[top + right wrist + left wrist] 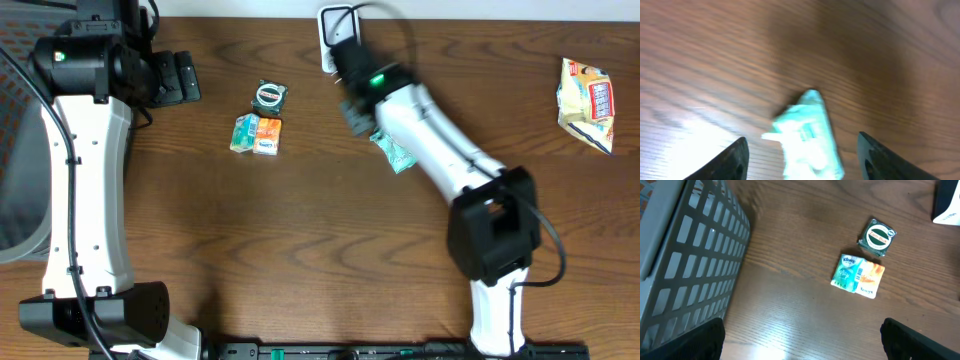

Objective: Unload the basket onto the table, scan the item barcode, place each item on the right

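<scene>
A small teal packet (810,135) lies on the wooden table between the fingers of my right gripper (802,162), which is open; neither finger touches it. The packet is blurred in the right wrist view. From overhead, the teal packet (396,151) pokes out beside the right arm, just below my right gripper (358,118). A white scanner (337,30) stands at the table's far edge, behind that gripper. My left gripper (802,342) is open and holds nothing, hovering at the far left (185,78).
A teal and orange tissue pack (256,134) (858,275) and a square green box (268,96) (877,236) lie left of centre. A crumpled snack bag (587,102) sits at the far right. A grey slatted basket (690,255) stands at the left edge.
</scene>
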You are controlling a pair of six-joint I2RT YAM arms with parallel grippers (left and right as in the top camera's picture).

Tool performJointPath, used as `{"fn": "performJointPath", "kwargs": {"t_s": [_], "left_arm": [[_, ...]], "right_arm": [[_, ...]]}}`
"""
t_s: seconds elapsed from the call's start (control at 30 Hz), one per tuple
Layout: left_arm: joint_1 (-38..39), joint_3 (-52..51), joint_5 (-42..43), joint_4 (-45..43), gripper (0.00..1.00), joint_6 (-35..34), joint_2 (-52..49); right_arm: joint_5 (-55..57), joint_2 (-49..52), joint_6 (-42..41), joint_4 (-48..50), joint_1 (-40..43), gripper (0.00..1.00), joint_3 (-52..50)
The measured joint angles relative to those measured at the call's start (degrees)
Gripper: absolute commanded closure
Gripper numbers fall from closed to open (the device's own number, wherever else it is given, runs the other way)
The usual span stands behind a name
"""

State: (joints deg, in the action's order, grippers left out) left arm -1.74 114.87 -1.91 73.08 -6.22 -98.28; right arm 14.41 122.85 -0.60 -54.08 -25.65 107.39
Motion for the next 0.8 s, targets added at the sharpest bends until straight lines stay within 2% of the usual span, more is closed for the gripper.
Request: {"fn": "performJointPath", "kwargs": {"t_s": [0.23,0.57,0.63,0.8], "left_arm": [[0.0,0.0,0.0,0.0,0.02,0.0,0.0],[0.0,0.0,0.0,0.0,0.02,0.0,0.0],[0.0,0.0,0.0,0.0,0.02,0.0,0.0],[0.0,0.0,0.0,0.0,0.02,0.0,0.0]], "right_arm": [[-16.98,0.0,6.08,-2.78,11.87,0.35,-1.95],[-25.62,0.0,10.58,7.87,13.35,0.43,-14.73],[-26.01,0.0,10.91,10.4,13.2,0.49,-17.14],[-26.53,-0.02,11.39,12.7,13.14,0.76,-20.24]]}}
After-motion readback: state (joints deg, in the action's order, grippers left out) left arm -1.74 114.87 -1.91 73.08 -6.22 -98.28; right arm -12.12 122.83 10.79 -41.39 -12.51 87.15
